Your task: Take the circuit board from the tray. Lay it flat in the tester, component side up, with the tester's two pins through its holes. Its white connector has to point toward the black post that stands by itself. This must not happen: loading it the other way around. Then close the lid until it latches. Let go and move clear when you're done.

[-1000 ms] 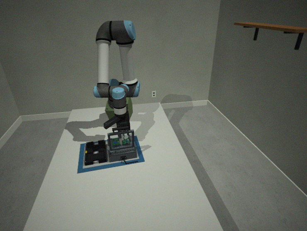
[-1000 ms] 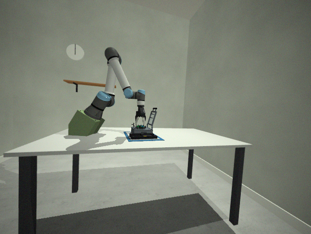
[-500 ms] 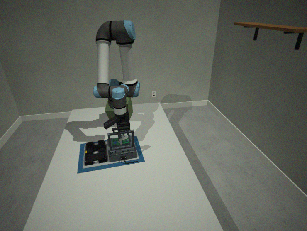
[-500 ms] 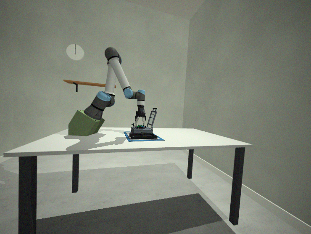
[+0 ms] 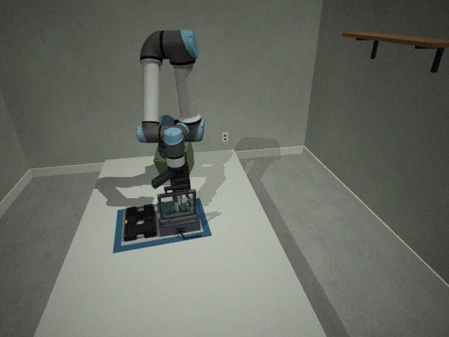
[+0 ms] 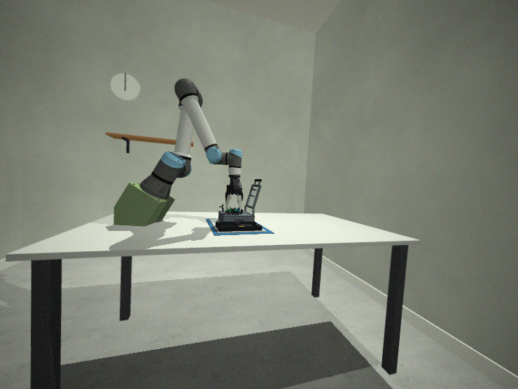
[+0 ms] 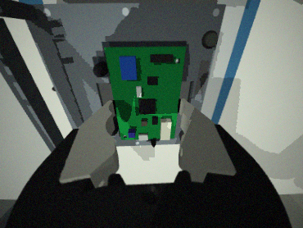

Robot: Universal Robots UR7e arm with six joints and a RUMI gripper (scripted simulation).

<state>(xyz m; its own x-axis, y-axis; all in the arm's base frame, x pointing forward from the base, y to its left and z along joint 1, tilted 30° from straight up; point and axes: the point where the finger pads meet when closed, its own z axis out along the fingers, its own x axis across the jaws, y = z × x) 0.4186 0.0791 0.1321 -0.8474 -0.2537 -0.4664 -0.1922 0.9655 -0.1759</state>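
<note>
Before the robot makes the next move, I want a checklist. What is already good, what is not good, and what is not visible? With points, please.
1. Circuit board [image 5: 185, 206] [image 6: 234, 210] [image 7: 164, 90] over the tester [image 5: 189, 226] [image 6: 228, 217] [image 7: 86, 25]: ok
2. Component side up: ok
3. Gripper [image 5: 180, 203] [image 6: 234, 208] [image 7: 146, 100] fingers at both long edges, apparently holding the board: ok
4. White connector [image 7: 165, 129] toward the lone black post: cannot tell, post not clearly identifiable
5. Both pins through the holes: cannot tell
6. Lid [image 5: 195, 204] [image 6: 253, 195] raised, leaving access: ok
</note>
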